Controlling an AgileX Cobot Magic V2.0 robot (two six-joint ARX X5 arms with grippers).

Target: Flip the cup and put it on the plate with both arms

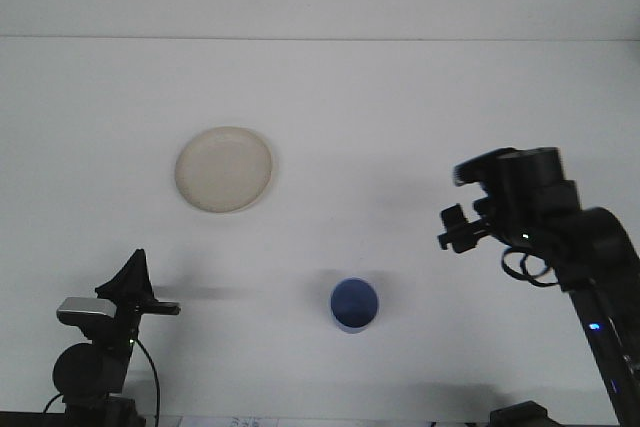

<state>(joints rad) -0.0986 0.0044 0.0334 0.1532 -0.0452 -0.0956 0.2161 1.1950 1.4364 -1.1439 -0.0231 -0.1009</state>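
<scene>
The black right hand (458, 230) hangs empty above the white tabletop (420, 107); I cannot tell its finger spread. The round blue cup (354, 305) stands mouth-up, well apart to its lower left. The round cream plate (224, 169) lies farther left.

1. You find no readable text, label, brand or number anywhere in this view.
2. You see only small blue indicator lights (596, 326) on the right arm, carrying no characters.

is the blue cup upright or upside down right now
Upright: the blue cup stands on the table with its open mouth facing up, so its blue inside shows. No tool touches it.
</scene>
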